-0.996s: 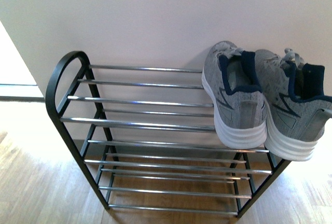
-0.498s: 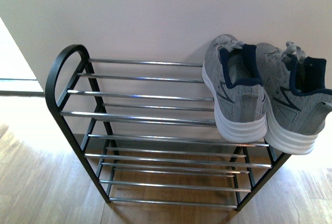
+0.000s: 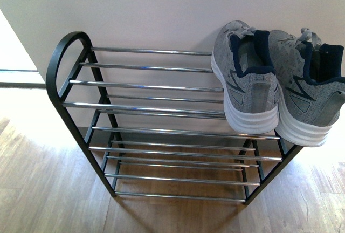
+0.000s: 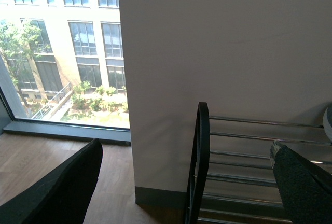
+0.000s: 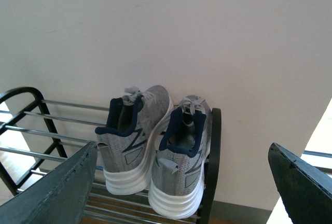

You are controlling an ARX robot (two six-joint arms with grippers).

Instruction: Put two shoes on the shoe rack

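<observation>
I am reading both shoes as seated on the top shelf of the shoe rack (image 3: 145,86), at its right end. The inner shoe (image 3: 245,82) and the outer shoe (image 3: 310,90) are sitting close side by side, soles down. Their long axes are running front to back, with the toes pointing at the wall (image 3: 161,6), the heels facing the robot, and the heels overhanging the front bar. The right gripper (image 5: 182,148) is hovering nearer the pair, which is lying straight ahead of it and lower; its fingers are spread wide with nothing between them. The left gripper (image 4: 185,146) is likewise spread and empty, facing the rack's left frame, well apart from the shoes. I am judging placement as complete, so any coming move calls for a straight withdrawal away from the heels. The rack is standing on a wood floor (image 3: 43,190) against the plain wall, and a window (image 4: 62,53) is showing beyond the wall's left edge.
</observation>
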